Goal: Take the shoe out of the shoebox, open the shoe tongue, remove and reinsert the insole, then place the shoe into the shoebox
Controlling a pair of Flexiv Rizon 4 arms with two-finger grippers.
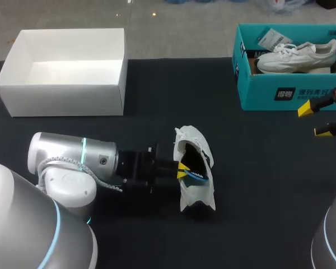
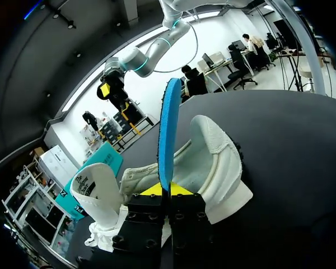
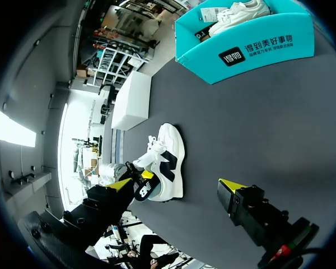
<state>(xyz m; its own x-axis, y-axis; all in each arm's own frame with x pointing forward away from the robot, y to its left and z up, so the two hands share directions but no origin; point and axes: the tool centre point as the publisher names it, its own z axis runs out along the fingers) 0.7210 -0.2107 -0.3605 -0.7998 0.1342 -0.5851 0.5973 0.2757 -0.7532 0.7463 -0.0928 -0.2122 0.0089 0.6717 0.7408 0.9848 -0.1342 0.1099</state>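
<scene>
One step is in hand, by my reading: the insole work. The left hand (image 1: 182, 171) reaches in low and level from the near left, clenched on the blue insole (image 2: 169, 134), which stands on edge at the mouth of the white shoe (image 1: 195, 168), mid-counter (image 1: 257, 196) toward the near edge. Next, the insole needs drawing clear or sliding flat inside; I cannot tell which. The right hand (image 1: 315, 120) hangs spread and empty at the right edge, beside the teal shoebox (image 1: 269, 92).

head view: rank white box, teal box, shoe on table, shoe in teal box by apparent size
1. white box
2. teal box, partly cut off
3. shoe on table and shoe in teal box: too alike to rank
</scene>
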